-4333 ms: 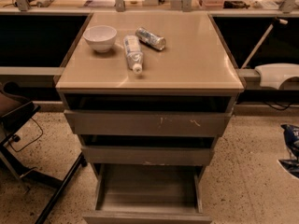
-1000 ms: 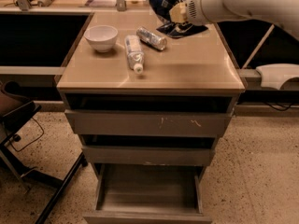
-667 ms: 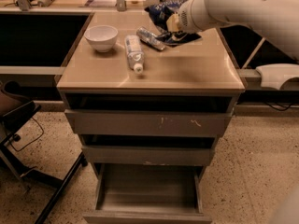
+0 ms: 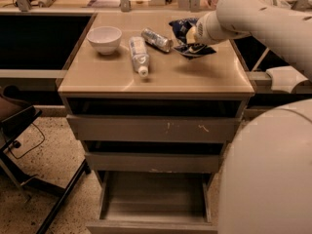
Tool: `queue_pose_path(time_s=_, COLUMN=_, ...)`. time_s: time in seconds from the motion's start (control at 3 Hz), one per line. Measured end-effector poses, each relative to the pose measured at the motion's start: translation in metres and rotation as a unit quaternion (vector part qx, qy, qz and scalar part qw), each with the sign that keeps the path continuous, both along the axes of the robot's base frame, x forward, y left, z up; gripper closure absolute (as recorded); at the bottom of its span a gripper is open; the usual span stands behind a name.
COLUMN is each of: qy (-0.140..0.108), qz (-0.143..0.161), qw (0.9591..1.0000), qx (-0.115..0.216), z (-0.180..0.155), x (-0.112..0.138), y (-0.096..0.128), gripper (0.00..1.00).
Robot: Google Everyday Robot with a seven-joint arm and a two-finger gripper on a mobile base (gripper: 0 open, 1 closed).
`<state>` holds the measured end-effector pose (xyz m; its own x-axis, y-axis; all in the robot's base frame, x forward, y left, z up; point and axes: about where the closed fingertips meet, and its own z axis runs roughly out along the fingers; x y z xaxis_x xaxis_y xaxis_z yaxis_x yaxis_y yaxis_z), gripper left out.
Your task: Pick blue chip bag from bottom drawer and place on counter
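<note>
Now gripper (image 4: 192,35) at right rear of counter (image 4: 195,77), fingers pinched on blue chip bag (image 4: 179,29); bag's lower end touching counter top. Can (image 4: 157,39) just left of bag, then bottle (image 4: 139,55), bowl (image 4: 104,39). Bottom drawer (image 4: 153,199) pulled open, grey floor showing.

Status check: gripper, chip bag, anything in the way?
Status: gripper at back right of counter, at the blue chip bag. Bag low over counter, contact unclear. Silver can close on bag's left; bottle, bowl beyond. Below, bottom drawer open.
</note>
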<state>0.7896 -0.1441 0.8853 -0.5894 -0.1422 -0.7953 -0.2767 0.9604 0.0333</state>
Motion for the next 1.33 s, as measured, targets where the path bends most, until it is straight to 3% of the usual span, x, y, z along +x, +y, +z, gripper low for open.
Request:
queue_pose_path(time_s=0.33, qy=0.015, qz=-0.059, qw=0.9968, qx=0.052, z=-0.020, x=0.006, y=-0.033, gripper=1.00)
queue_pose_path(time_s=0.67, qy=0.008, qz=-0.102, qw=0.9908, qx=0.088, z=-0.030, x=0.006, y=-0.055, gripper=1.00)
queue_pose_path(time_s=1.33, qy=0.005, qz=-0.104, qw=0.9905, qx=0.091, z=-0.029, x=0.007, y=-0.055, gripper=0.58)
